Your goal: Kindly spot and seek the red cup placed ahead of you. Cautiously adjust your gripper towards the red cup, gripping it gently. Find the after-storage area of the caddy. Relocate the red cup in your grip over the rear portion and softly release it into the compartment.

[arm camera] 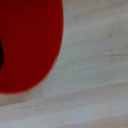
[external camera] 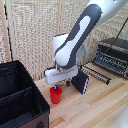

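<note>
The red cup (external camera: pixel 56 96) stands upright on the wooden table, just off the caddy's (external camera: pixel 11 74) near right corner. The caddy is a big black fabric box at the exterior view's left, with a centre divider (external camera: pixel 17 96) splitting it in two. My gripper (external camera: pixel 57 87) hangs straight down over the cup, its blue-tipped fingers (external camera: pixel 55 86) at the cup's rim. Whether they press on the rim is too small to tell. In the wrist view the red cup (arm camera: pixel 25 45) fills one side, very close, with bare wood beside it.
A dark blue flat case (external camera: pixel 81 82) leans right behind the gripper. A black appliance (external camera: pixel 113 55) with a wire rack sits at the exterior view's right. A pale woven screen (external camera: pixel 35 30) backs the table (external camera: pixel 95 107).
</note>
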Controlling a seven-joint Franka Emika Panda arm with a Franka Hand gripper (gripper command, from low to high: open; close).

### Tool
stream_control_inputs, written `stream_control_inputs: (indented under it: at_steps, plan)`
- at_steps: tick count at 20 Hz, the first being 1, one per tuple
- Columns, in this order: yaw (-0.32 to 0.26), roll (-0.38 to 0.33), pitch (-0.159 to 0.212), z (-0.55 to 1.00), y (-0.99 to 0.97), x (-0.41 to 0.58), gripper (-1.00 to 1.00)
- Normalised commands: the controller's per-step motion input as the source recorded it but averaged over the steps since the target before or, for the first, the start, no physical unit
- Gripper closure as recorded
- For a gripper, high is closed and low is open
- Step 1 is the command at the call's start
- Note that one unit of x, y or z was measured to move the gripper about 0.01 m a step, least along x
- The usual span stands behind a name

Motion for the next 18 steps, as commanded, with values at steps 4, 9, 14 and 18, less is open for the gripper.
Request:
stream_control_inputs:
  at_steps: [4, 9, 14, 18]
  plan:
    - [0.142, 0.0, -0.014, -0.39, -0.01, 0.219, -1.0]
    - [0.111, -0.024, -0.015, -0.29, 0.01, 0.113, -1.0]
    - [0.034, -0.065, 0.025, -0.07, 0.19, 0.001, 1.0]
    - [0.012, -0.028, -0.008, -0.01, 0.08, 0.0, 1.0]
